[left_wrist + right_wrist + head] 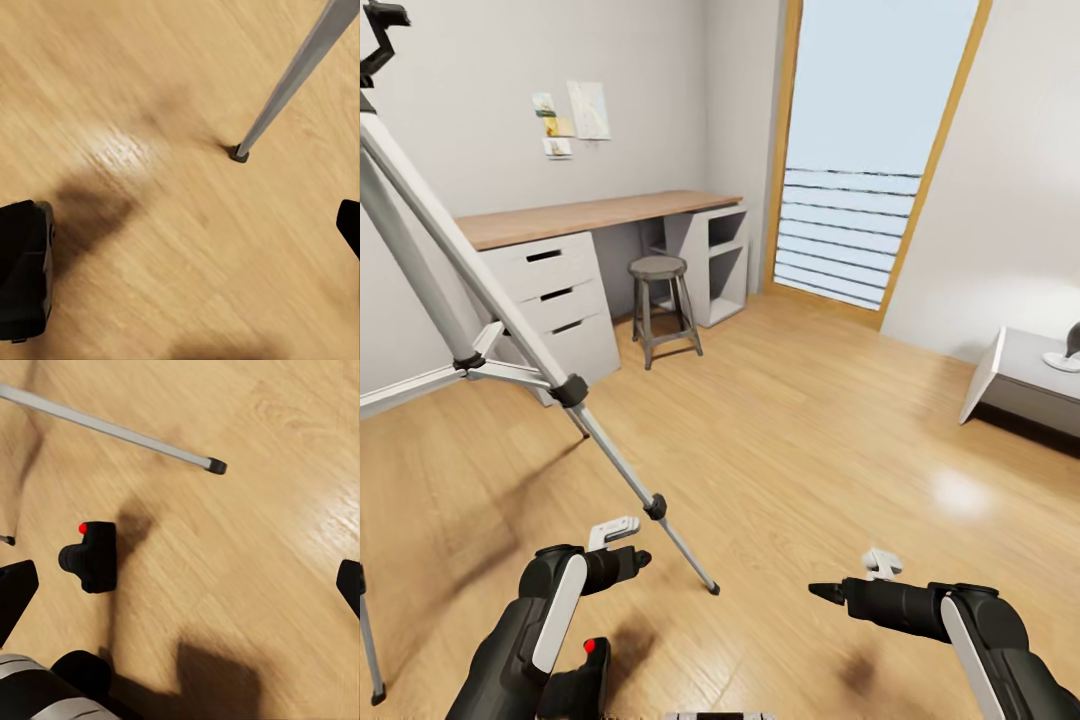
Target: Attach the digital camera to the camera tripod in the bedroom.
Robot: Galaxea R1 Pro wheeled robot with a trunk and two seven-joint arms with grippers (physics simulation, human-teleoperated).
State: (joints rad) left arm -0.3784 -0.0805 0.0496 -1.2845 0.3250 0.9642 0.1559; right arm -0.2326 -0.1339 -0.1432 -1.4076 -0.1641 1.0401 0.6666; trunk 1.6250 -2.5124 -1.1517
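Currently, with both grippers open and empty, the pick-up step is pending: lower the left gripper (643,556) onto the digital camera (91,556) lying on the floor near the camera tripod (510,325).

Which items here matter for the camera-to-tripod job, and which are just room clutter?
For the job:
- digital camera, on the floor, not held
- camera tripod, standing at the robot's left
- left gripper and right gripper

Just around:
- stool
- desk with drawers
- wall notes
- nightstand
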